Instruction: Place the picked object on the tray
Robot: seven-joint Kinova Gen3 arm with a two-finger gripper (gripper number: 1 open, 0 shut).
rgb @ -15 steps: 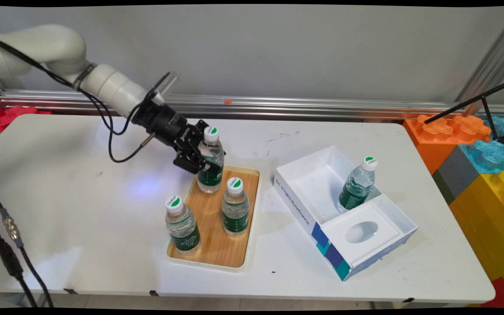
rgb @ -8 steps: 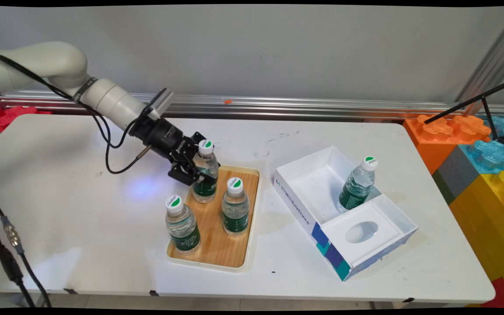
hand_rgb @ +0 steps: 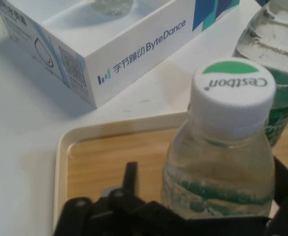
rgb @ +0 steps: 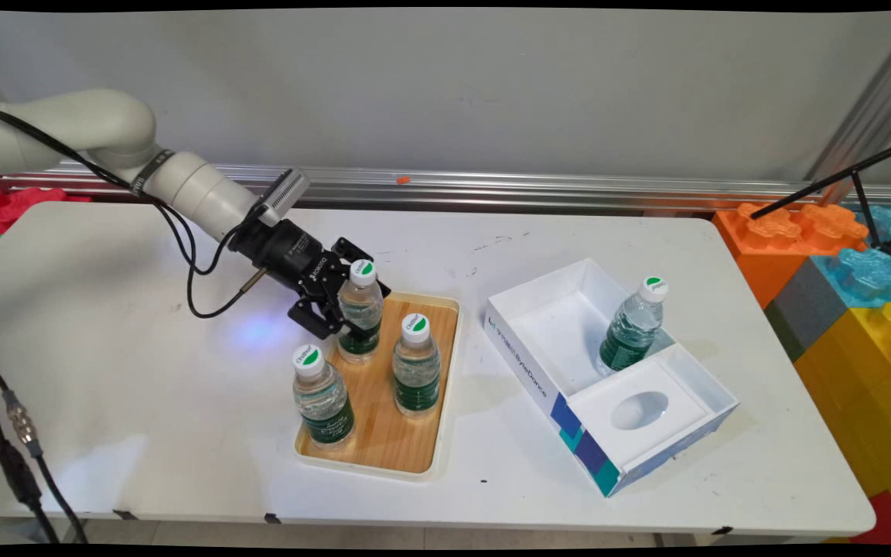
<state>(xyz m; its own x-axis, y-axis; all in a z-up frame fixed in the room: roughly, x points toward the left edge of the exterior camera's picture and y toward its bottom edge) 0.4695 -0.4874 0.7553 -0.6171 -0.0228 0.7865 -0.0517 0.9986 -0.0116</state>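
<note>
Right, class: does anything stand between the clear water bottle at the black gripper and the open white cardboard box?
Only the wooden tray's raised rim and bare table. The gripper is open around the bottle; the second white-capped bottle stands nearer the camera, off the straight line to the box.

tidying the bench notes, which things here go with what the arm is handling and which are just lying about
In play:
- pincer, open around released bottle
- wooden tray
- two tray bottles
- white box, boxed bottle

Lying about:
- big toy bricks
- black stand
</note>
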